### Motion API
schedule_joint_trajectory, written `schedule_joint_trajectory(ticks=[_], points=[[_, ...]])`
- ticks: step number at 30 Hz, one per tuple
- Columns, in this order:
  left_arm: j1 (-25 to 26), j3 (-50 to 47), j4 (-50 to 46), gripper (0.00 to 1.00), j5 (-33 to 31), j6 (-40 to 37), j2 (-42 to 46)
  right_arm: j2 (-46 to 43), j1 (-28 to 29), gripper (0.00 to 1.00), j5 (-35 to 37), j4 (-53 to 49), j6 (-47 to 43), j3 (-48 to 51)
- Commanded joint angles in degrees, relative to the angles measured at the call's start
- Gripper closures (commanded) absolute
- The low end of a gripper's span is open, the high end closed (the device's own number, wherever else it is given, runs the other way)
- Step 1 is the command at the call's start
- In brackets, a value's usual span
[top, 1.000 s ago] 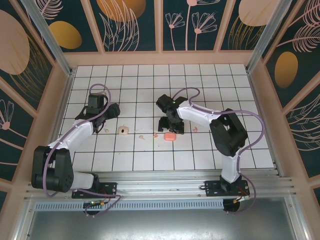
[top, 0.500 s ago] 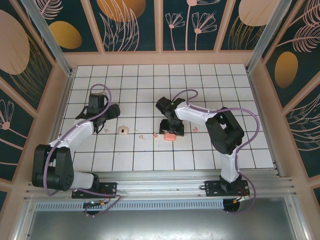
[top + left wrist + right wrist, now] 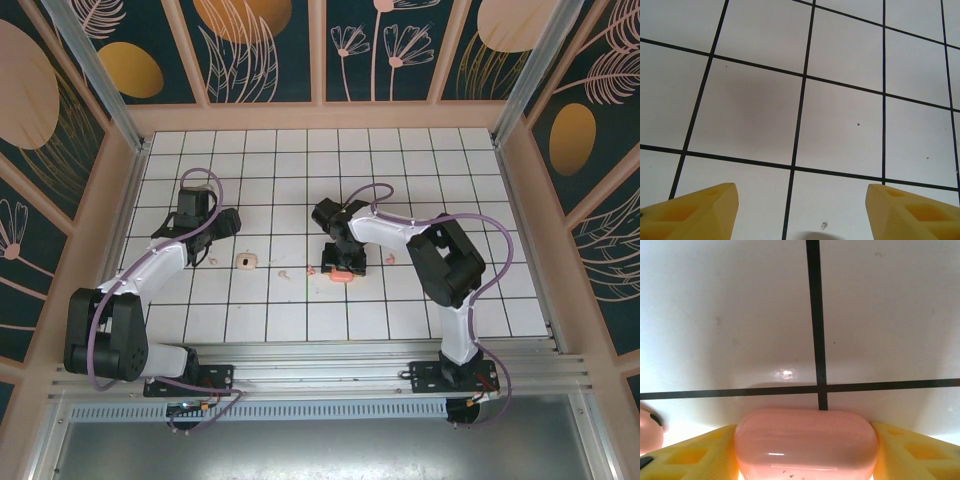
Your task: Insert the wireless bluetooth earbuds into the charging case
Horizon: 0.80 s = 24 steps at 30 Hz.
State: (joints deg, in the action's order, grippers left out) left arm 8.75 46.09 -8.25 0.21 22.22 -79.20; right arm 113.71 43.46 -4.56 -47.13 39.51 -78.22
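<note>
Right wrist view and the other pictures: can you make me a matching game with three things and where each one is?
Things:
1. charging case
2. left end effector
3. earbud

Places:
A. open, over bare white tiles
B. lying on the tiles just beside the case
C. between the yellow fingers of the right end effector

Pairs: 1-C, 2-A, 3-B

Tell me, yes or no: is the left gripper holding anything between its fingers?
No. In the left wrist view, the left gripper has its yellow fingers well apart, with bare tiled table between them.
</note>
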Motion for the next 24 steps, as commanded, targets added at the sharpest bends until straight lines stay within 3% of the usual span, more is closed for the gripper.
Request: schedule_joint_trajectory(ticks=[1, 8, 12, 24], points=[[0.20, 0.11, -0.83, 0.33, 1.37, 0.82, -0.09, 0.10, 0.57, 0.41, 0.23, 1.47, 0.43, 2.48], [0.34, -0.95, 4.35, 0.39, 6.89, -1.87, 4.12, -7.62, 0.33, 0.43, 3.46, 7.27, 2.67, 3.13], [0.79, -5.32, 15.00, 0.41, 11.23, -4.38, 9.24, -13.91, -0.43, 0.43, 3.43, 16.28, 3.27, 4.58], [3.06, -10.56, 35.69, 0.45, 24.62, -11.36, 15.50, -24.38, -3.29, 0.45, -5.51, 44.30, 6.57, 8.81]])
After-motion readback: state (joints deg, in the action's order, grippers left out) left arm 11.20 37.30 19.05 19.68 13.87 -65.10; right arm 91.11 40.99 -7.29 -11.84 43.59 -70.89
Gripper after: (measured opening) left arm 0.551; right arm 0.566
